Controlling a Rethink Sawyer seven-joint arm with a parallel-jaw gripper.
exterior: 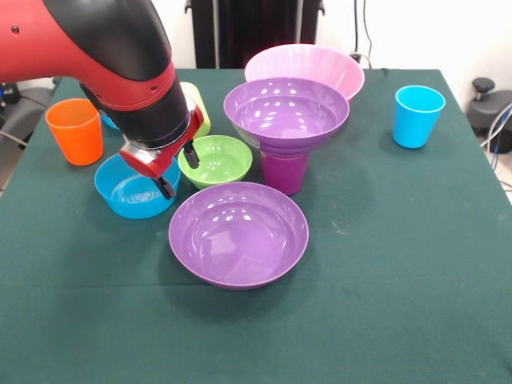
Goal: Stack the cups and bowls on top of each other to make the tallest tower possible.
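The tower is a purple cup (284,171) standing on the green cloth with a wide purple bowl (286,114) resting on top of it. Left of it sits a small green bowl (216,161), then a small blue bowl (128,193). My gripper (179,170) hangs open between these two, one fingertip (167,189) over the blue bowl's right rim and the other by the green bowl's left rim, holding nothing. A second wide purple bowl (238,233) lies in front. The orange cup (74,130) stands at the left and the light blue cup (418,116) at the right.
A big pink bowl (309,64) stands behind the tower. A lime green cup (198,104) and a sliver of another blue thing (108,122) show behind my arm, mostly hidden. The green-clothed table (400,264) ends at the right near cables.
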